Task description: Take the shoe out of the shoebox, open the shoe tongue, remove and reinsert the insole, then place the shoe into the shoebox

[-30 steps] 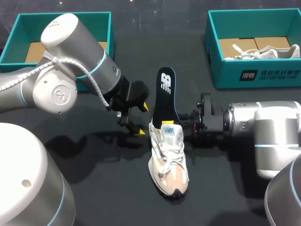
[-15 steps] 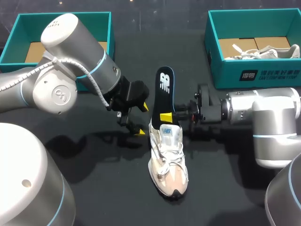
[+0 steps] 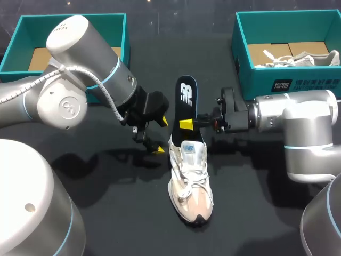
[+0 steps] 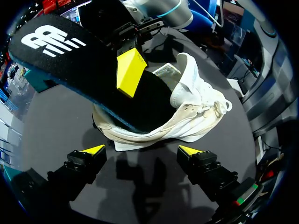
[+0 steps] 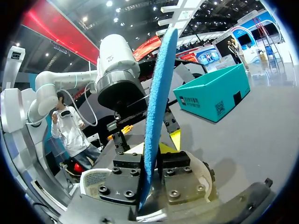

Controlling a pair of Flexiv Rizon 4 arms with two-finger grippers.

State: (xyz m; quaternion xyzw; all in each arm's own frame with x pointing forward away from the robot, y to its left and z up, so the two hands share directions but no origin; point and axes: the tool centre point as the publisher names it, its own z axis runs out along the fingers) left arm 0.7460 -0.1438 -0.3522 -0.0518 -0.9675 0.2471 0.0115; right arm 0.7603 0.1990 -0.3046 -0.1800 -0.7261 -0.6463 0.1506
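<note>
The right gripper is clamped on the black foam insole, the one with the white logo and blue underside. There's a yellow tip on each face, pinching it roughly midway along. Over the last second that gripper has crept up and away from the collar of the white and beige mesh sneaker. The yellow tip was sitting right at the tongue, and now there's a clear stretch of black foam between them. The arm behind it has drifted the same way. The heel end of the insole barely shifts in the head view, so I honestly can't say if it's sliding in or just tipping up steeper. Either way, the left wrist view shows its toe end tucked inside the sneaker, but it isn't all the way in yet.

The left gripper hasn't budged. Its fingers are spread wide, holding nothing, parked just beside the sneaker's heel. The sneaker hasn't moved either; it sits on its sole mid-way across the dark tabletop, toe pointing toward the robot.

My read is that we're mid insole reinsertion, with the shoe out of the box and the tongue open. Boxing is still to do. The empty teal cardboard shoebox sits far left, well apart from the sneaker. The second teal shoebox on the right has another pale shoe in it.
</note>
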